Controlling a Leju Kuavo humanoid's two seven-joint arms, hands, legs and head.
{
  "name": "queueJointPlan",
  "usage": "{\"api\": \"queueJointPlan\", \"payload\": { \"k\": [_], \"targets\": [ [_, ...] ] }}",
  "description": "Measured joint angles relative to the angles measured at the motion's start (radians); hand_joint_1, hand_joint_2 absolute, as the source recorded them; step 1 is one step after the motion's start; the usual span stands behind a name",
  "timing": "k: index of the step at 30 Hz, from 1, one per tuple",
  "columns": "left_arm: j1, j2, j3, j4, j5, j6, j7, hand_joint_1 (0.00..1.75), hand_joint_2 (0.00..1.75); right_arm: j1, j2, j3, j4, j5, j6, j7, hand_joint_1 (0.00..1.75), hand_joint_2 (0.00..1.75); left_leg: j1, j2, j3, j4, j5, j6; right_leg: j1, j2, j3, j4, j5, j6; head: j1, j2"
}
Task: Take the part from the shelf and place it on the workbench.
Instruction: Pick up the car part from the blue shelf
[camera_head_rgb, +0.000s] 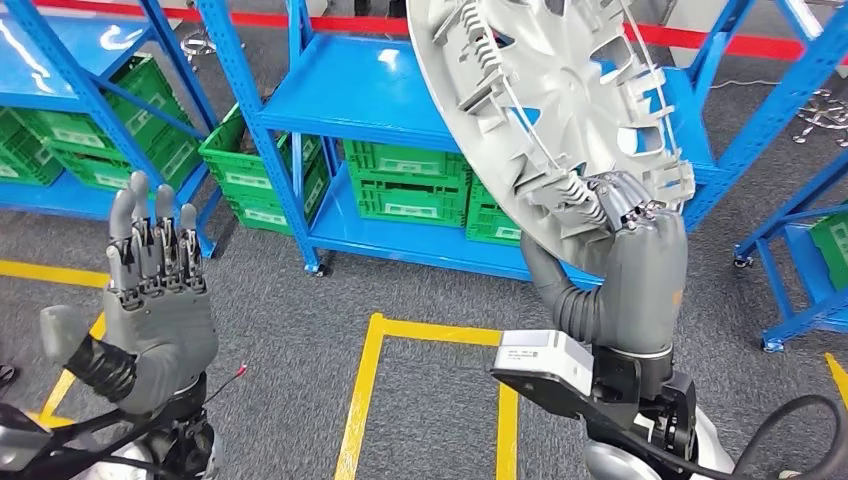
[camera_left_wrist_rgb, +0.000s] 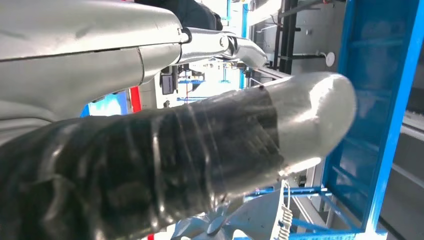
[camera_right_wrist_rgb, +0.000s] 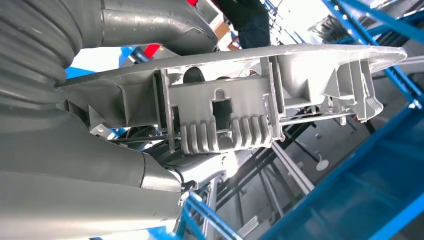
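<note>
The part is a round silver-grey plastic wheel cover (camera_head_rgb: 545, 110), with cut-out openings, a thin wire ring and ribbed clips along its rim. It is held up in the air, tilted, its inner side toward the camera, in front of the blue shelf (camera_head_rgb: 370, 100). The right hand (camera_head_rgb: 640, 250) grips its lower rim.

Green crates (camera_head_rgb: 410, 182) on low blue racks, yellow floor tape (camera_head_rgb: 365, 395), grey carpet (camera_head_rgb: 290, 320)
</note>
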Motion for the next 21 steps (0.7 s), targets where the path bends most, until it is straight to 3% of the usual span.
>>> {"api": "queueJointPlan", "payload": {
  "k": [2, 4, 5, 6, 7, 8, 9, 11, 13, 15, 16, 18, 20, 21],
  "targets": [
    [-0.001, 0.001, -0.001, 0.000, 0.000, 0.001, 0.000, 0.00, 0.00, -0.001, 0.000, -0.002, 0.000, -0.001, 0.002, -0.001, 1.75, 1.75, 0.002, 0.001, -0.026, 0.048, -0.050, -0.008, -0.001, -0.002, -0.014, -0.003, 0.016, -0.020, -0.009, 0.000],
    [-0.003, 0.001, -0.003, 0.000, 0.000, 0.001, 0.001, 0.00, 0.00, -0.001, -0.001, -0.003, 0.001, -0.001, 0.004, -0.001, 1.75, 1.75, 0.002, 0.003, -0.066, 0.171, -0.141, -0.010, 0.004, -0.003, -0.033, -0.003, 0.033, -0.033, -0.023, 0.000],
    [-0.003, 0.001, -0.004, 0.000, 0.000, 0.001, 0.001, 0.00, 0.00, -0.001, -0.001, -0.003, 0.001, -0.001, 0.004, -0.001, 1.75, 1.75, 0.001, 0.003, -0.081, 0.237, -0.173, -0.010, 0.007, -0.003, -0.043, -0.003, 0.041, -0.037, -0.029, 0.000],
    [-0.003, 0.001, -0.004, 0.001, 0.000, 0.002, 0.001, 0.00, 0.00, -0.001, -0.001, -0.003, 0.001, -0.001, 0.005, -0.001, 1.75, 1.75, 0.000, 0.003, -0.086, 0.280, -0.184, -0.008, 0.011, -0.003, -0.054, -0.002, 0.049, -0.040, -0.035, 0.000],
    [-0.003, 0.001, -0.005, 0.001, 0.000, 0.002, 0.001, 0.00, 0.00, -0.001, -0.001, -0.003, 0.001, -0.001, 0.005, -0.001, 1.75, 1.75, -0.002, 0.003, -0.076, 0.292, -0.176, -0.002, 0.016, -0.003, -0.064, -0.002, 0.057, -0.041, -0.040, 0.000],
    [-0.004, 0.001, -0.006, 0.001, 0.000, 0.003, 0.001, 0.00, 0.00, -0.001, -0.001, -0.003, 0.001, -0.001, 0.005, -0.001, 1.75, 1.75, -0.006, 0.003, -0.048, 0.268, -0.155, 0.007, 0.020, -0.002, -0.074, -0.002, 0.065, -0.042, -0.045, 0.000],
    [-0.005, 0.001, -0.006, 0.001, 0.000, 0.003, 0.001, 0.00, 0.00, -0.001, -0.001, -0.004, 0.001, -0.001, 0.006, -0.001, 1.75, 1.75, -0.013, 0.002, -0.005, 0.215, -0.132, 0.020, 0.025, -0.002, -0.082, -0.002, 0.072, -0.043, -0.048, 0.000],
    [-0.011, 0.001, -0.008, 0.001, -0.002, 0.005, -0.001, 0.00, 0.00, -0.001, -0.002, -0.005, 0.001, -0.001, 0.007, -0.001, 1.75, 1.75, -0.028, 0.005, 0.100, 0.074, -0.119, 0.046, 0.031, -0.002, -0.095, -0.001, 0.086, -0.041, -0.050, 0.000],
    [-0.017, 0.001, -0.009, 0.000, -0.004, 0.008, -0.003, 0.00, 0.00, -0.002, -0.002, -0.006, 0.001, -0.002, 0.007, -0.002, 1.75, 1.75, -0.038, 0.007, 0.155, -0.009, -0.128, 0.057, 0.031, -0.004, -0.104, -0.002, 0.102, -0.033, -0.047, 0.000],
    [-0.017, 0.002, -0.010, 0.000, -0.004, 0.012, -0.004, 0.00, 0.00, -0.002, -0.003, -0.007, 0.001, -0.003, 0.008, -0.004, 1.75, 1.75, -0.036, 0.007, 0.156, -0.030, -0.116, 0.057, 0.029, -0.005, -0.111, -0.002, 0.112, -0.023, -0.048, 0.000],
    [-0.016, 0.002, -0.010, 0.000, -0.004, 0.014, -0.004, 0.00, 0.00, -0.001, -0.004, -0.007, 0.001, -0.004, 0.008, -0.005, 1.75, 1.75, -0.033, 0.008, 0.152, -0.037, -0.105, 0.058, 0.029, -0.005, -0.119, 0.006, 0.101, -0.017, -0.048, 0.000],
    [-0.017, 0.001, -0.011, 0.000, -0.004, 0.016, -0.004, 0.00, 0.00, -0.001, -0.007, -0.007, 0.001, -0.005, 0.008, -0.007, 1.75, 1.75, -0.026, 0.010, 0.138, -0.044, -0.084, 0.061, 0.025, -0.002, -0.147, 0.079, 0.030, -0.003, -0.040, 0.000],
    [-0.016, 0.001, -0.012, 0.000, -0.005, 0.019, -0.004, 0.00, 0.00, -0.001, -0.009, -0.007, 0.001, -0.007, 0.008, -0.008, 1.75, 1.75, -0.025, 0.009, 0.111, -0.038, -0.067, 0.064, 0.016, -0.002, -0.180, 0.208, -0.051, 0.010, -0.028, 0.000],
    [-0.016, 0.001, -0.012, 0.000, -0.005, 0.020, -0.004, 0.00, 0.00, 0.000, -0.010, -0.007, 0.001, -0.008, 0.008, -0.008, 1.75, 1.75, -0.024, 0.009, 0.095, -0.034, -0.058, 0.063, 0.012, -0.002, -0.188, 0.258, -0.065, 0.016, -0.025, 0.000]
  ]
}}
